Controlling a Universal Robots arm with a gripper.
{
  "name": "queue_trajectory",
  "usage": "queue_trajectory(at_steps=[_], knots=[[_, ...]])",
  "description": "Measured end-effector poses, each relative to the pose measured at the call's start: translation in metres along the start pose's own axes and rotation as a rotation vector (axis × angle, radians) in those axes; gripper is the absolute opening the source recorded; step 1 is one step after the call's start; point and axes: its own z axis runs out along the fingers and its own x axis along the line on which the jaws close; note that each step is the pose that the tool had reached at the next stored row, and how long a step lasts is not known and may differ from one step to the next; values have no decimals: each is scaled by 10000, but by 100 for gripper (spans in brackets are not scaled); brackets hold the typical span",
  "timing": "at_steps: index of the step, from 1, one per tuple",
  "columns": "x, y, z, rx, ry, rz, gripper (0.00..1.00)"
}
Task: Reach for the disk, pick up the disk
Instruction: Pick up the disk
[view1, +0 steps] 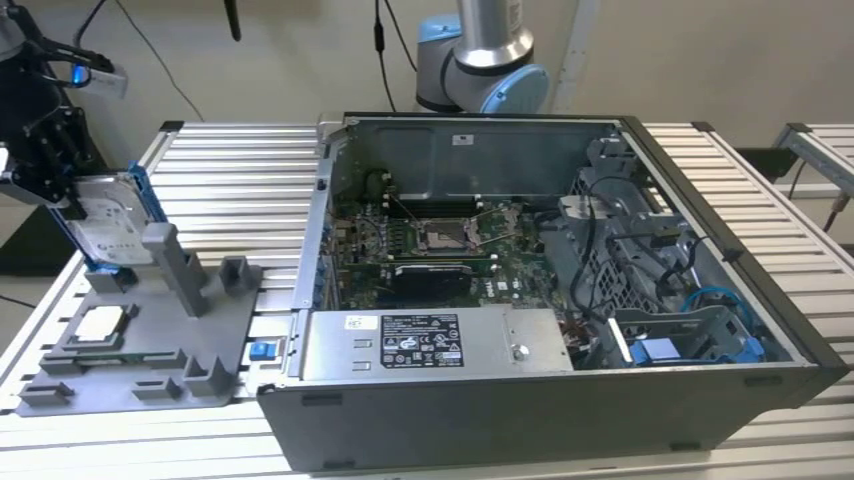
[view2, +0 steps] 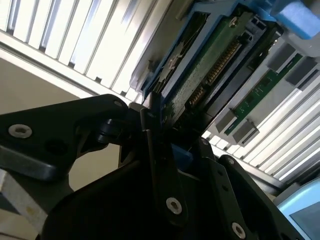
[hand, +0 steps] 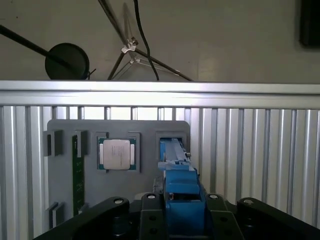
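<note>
The jaws are closed on the disk (view1: 104, 225), which stands on edge between them, its blue bracket pinched from both sides, with the grey holder (view1: 147, 350) just below. The lift should go well if the grip stays square and the pull runs straight up, clear of the slot.

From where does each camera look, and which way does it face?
Exterior view: off the arm, above the table, looking down at the open computer case, grey tray and disk; arm and hand show.
First wrist view: on the arm, facing along the disk's blue bracket to the tray and processor chip; hand shows.
Second wrist view: on the arm, close against the disk's circuit board; hand shows.
Shared: all show disk and hand.
</note>
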Motion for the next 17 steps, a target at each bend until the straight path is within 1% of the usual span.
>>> queue_trajectory(at_steps=[3, 6, 12, 17], knots=[[0, 0, -2, -1, 0, 0, 0], [-1, 1, -36, -3, 1, 0, 0], [-2, 3, -140, -2, 1, 0, 0], [-4, 4, -242, -2, 1, 0, 0]])
